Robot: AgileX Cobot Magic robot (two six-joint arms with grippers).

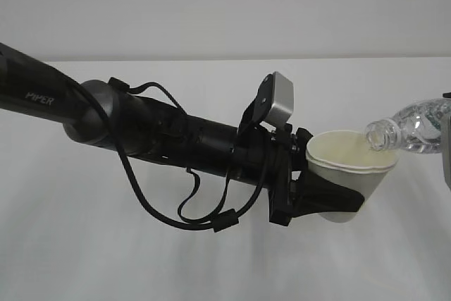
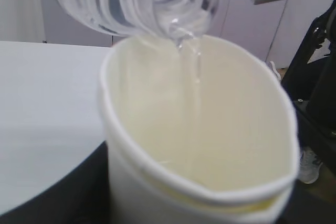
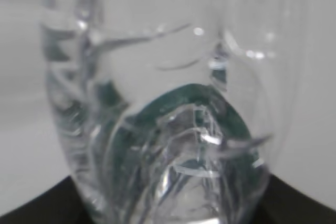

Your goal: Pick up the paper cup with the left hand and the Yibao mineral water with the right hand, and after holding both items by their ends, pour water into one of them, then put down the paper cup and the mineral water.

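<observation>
My left gripper is part open around the white paper cup and holds it in the air, tilted, with black fingers on its lower wall. The cup's cream inside fills the left wrist view, and a dark finger shows at lower left. The clear Yibao mineral water bottle lies tipped from the right, its open neck over the cup's rim. A thin stream of water runs from the neck into the cup. My right gripper is shut on the bottle, whose green label shows through the plastic.
The white table spreads under both arms, with a pale wall behind. Loose black cables hang below the left arm. In the left wrist view, dark equipment stands beyond the table's right side.
</observation>
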